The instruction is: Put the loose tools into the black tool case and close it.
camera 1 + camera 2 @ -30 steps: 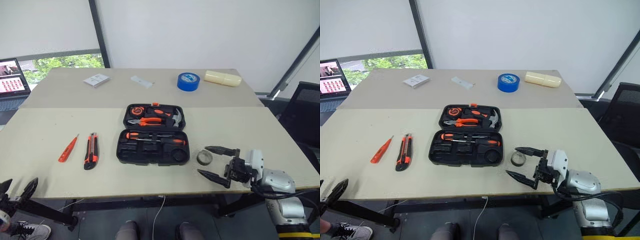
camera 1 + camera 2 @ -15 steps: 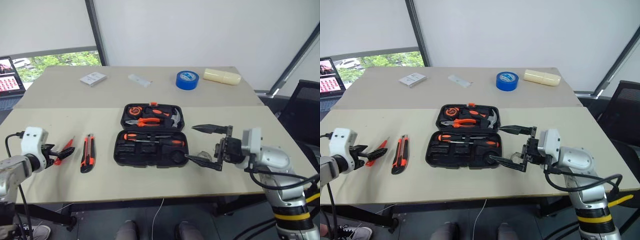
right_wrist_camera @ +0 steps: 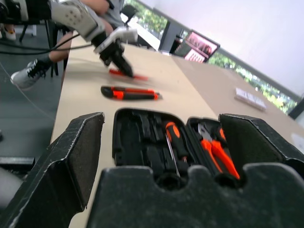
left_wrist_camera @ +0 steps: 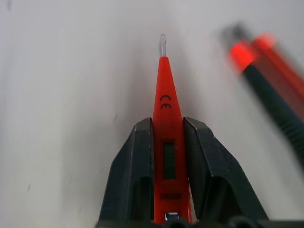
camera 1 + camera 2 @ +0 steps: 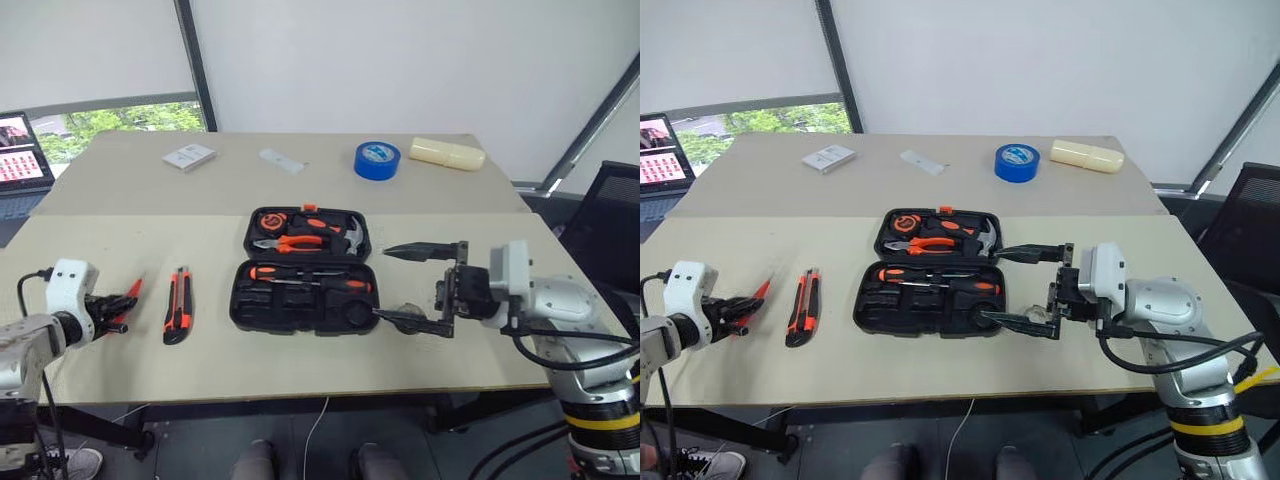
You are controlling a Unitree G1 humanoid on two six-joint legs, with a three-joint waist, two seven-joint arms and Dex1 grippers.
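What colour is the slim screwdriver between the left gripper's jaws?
All orange, with a clear tip: the slim screwdriver shows best in the left wrist view.

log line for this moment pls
left gripper: shut on orange screwdriver | right gripper: open, beside tool case | knife: on table

head stereo overlooking table (image 5: 300, 350), wrist close-ups

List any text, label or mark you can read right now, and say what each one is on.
"CE": two curved marks moulded on the slim orange screwdriver, clamped in the left gripper.
Blue tape roll: pale print on top, too small to read.
Small white packet at the far side of the table: print too small to read.
Laptop screen: pictures only, nothing legible.
Black tool case: no readable label.
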